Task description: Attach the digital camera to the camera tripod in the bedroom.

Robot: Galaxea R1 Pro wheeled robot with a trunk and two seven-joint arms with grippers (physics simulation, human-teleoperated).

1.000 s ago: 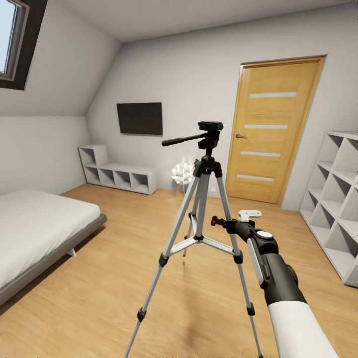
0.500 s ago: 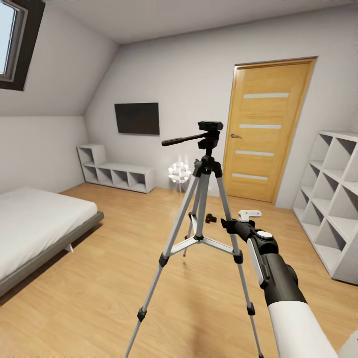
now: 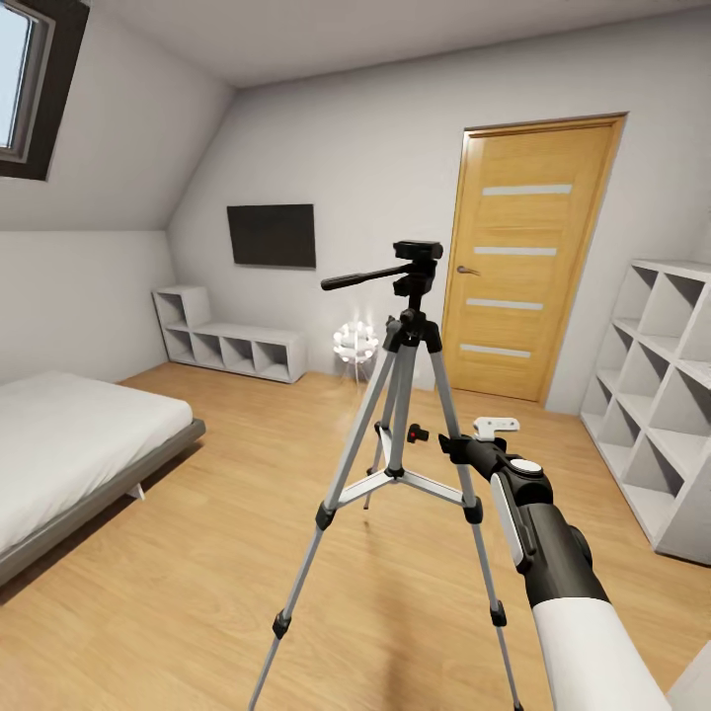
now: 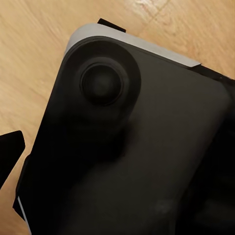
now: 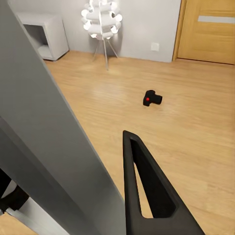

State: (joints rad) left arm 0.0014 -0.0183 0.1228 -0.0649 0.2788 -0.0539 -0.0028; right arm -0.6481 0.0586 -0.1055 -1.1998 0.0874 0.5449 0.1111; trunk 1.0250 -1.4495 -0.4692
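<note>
The camera tripod (image 3: 400, 395) is held up in the middle of the bedroom, its black head (image 3: 418, 259) and pan handle pointing left. My right gripper (image 3: 452, 446) holds one tripod leg (image 5: 49, 147) from the right. That leg is to the left of the one finger (image 5: 147, 196) that shows and hides the other. The digital camera (image 3: 418, 433), small and black with a red button, lies on the wood floor beyond the tripod. It is also small in the right wrist view (image 5: 152, 98), well apart from the gripper. The left wrist view faces a dark rounded robot part (image 4: 127, 147) over the floor.
A wooden door (image 3: 523, 257) is at the back right, with white cube shelves (image 3: 657, 395) along the right wall. The grey low bed (image 3: 69, 454) lies at the left. A low white shelf (image 3: 232, 346) and a white globe lamp (image 3: 357, 344) stand against the back wall.
The head view has swung a little: door, shelves and the digital camera on the floor slid left in the picture, while the tripod and my right arm kept their place.
</note>
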